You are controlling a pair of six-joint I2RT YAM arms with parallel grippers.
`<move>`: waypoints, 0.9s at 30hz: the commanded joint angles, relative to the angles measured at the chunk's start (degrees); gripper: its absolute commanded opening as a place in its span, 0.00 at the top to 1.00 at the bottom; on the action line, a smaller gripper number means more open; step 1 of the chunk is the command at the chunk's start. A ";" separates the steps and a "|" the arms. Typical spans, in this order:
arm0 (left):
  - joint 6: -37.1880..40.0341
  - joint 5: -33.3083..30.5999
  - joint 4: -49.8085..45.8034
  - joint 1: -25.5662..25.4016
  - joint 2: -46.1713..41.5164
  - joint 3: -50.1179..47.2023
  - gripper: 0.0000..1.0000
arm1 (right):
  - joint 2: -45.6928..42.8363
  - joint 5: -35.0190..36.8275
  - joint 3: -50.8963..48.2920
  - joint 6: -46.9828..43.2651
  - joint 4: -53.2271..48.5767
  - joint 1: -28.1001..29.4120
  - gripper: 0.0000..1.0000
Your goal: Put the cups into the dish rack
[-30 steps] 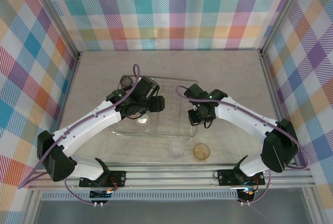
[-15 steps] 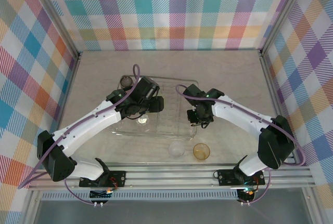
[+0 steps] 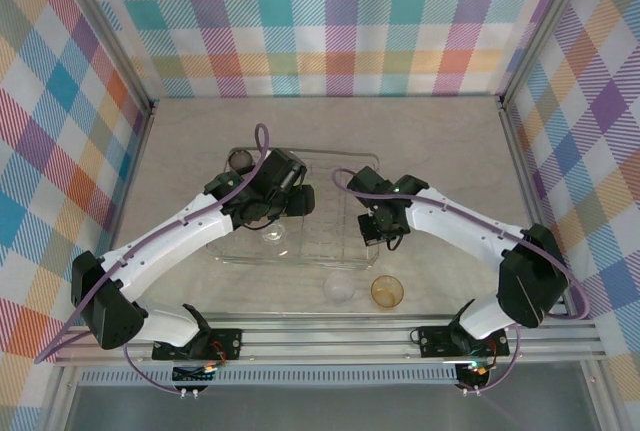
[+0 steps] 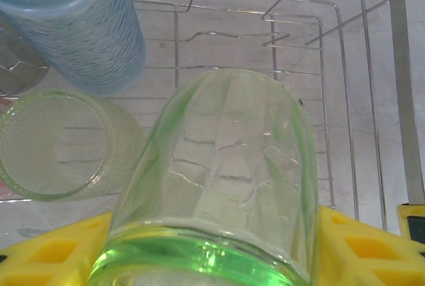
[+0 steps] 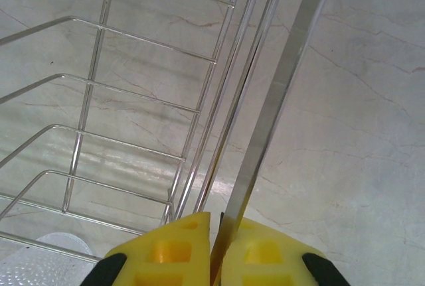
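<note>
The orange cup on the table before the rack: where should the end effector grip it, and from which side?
Grip the wall at the rim of the orange cup, coming straight down, one finger inside and one outside: it seems to stand upright, mouth open upward. Take its right side, since the clear cup stands close on its left.

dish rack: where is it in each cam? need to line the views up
Top external: dish rack at table centre, beneath both wrists.
Left wrist: its wires fill the upper and right part, behind the green cup held in the left gripper.
Right wrist: wires on the left, its flat rim strip running diagonally down into the shut right gripper.
Shared landmark: the pale marbled table under the rack.
</note>
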 commanded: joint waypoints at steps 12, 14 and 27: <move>-1.00 -1.78 -2.19 0.10 0.32 2.12 0.69 | 0.78 1.72 -2.15 -14.59 1.62 1.13 0.99; -0.93 -1.66 -2.21 0.20 0.60 2.37 0.69 | 0.04 0.47 -2.22 -13.64 1.70 1.20 0.99; 0.85 0.22 -7.66 0.24 10.71 12.26 0.67 | -2.28 -4.83 -4.71 -0.74 2.82 1.65 0.89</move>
